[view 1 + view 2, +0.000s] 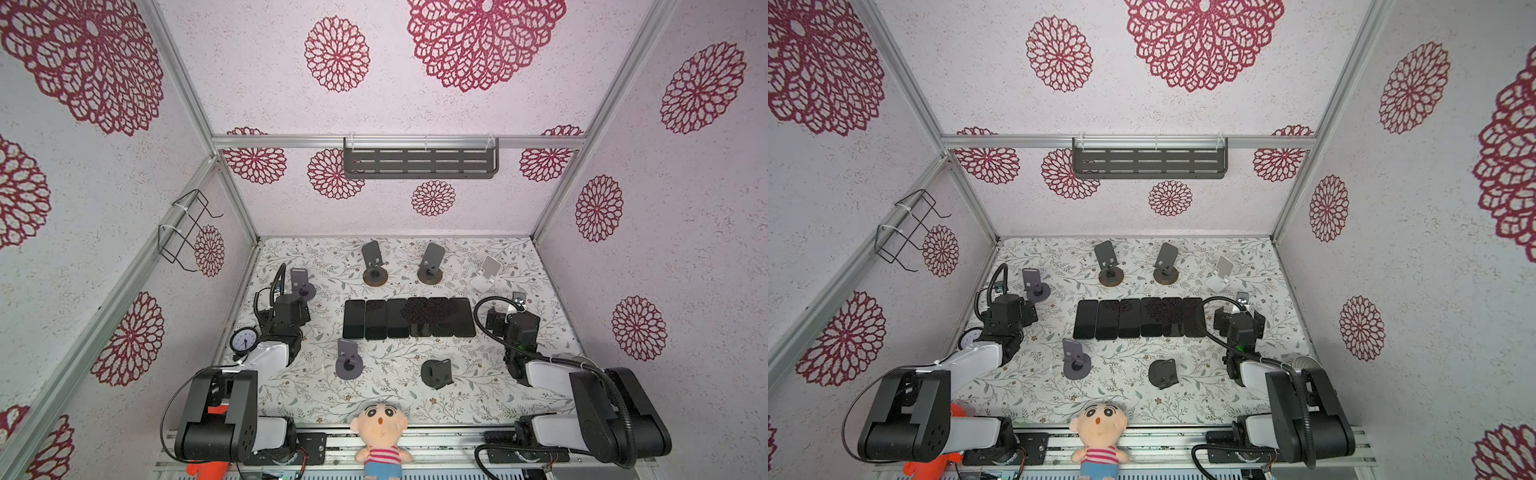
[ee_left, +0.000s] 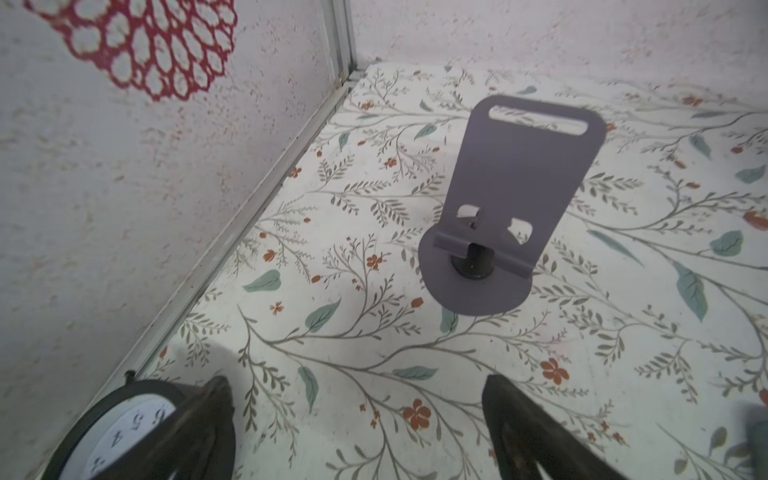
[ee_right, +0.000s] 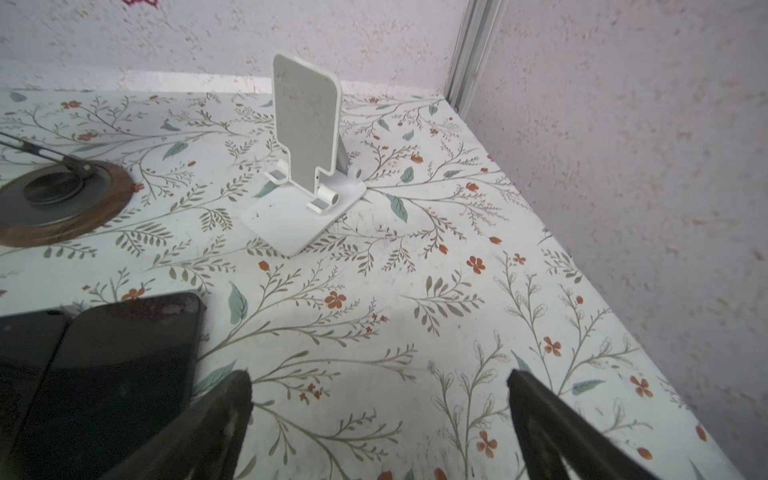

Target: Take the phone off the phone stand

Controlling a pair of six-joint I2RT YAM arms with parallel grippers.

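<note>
While six phones (image 1: 376, 320) lie flat, long axes toward back wall (image 1: 386, 216) | left fingers (image 2: 208, 424) wide, empty | right fingers (image 3: 220, 419) wide, empty

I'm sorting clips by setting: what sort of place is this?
Most likely a staged robot test booth, not a home. An aluminium frame holds wallpapered panels, two robot arms are mounted at the table edge, and a row of phones lies among phone stands.

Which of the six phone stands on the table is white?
The white stand is the rightmost in the back row. Every other stand is dark grey, purplish grey or black.
</note>
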